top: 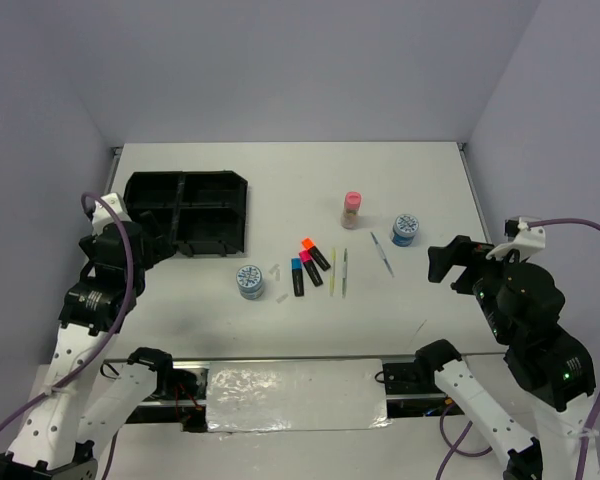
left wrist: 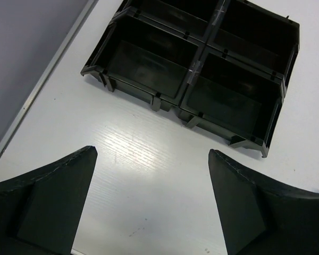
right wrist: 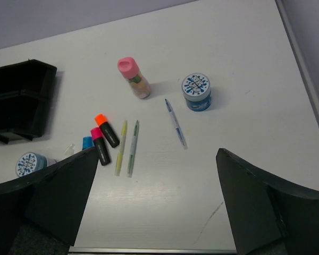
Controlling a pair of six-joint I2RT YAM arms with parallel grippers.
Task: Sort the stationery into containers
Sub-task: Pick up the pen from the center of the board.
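Note:
The black compartment tray (top: 246,212) sits at the far left and looks empty in the left wrist view (left wrist: 165,95). Three black markers with orange (top: 316,253), pink (top: 311,269) and blue (top: 297,276) caps lie mid-table beside two thin yellow-green pens (top: 333,272). A blue-white pen (top: 381,253), a pink-capped bottle (top: 352,209) and two tins (top: 406,229) (top: 250,281) lie around them. My left gripper (left wrist: 152,151) is open and empty above bare table just short of the tray. My right gripper (right wrist: 157,151) is open and empty, right of the pens (right wrist: 120,147).
Tiny white bits (top: 275,271) lie between the left tin and the markers. The walls stand close on the left, back and right. A shiny strip (top: 295,395) runs along the table's near edge between the arm bases.

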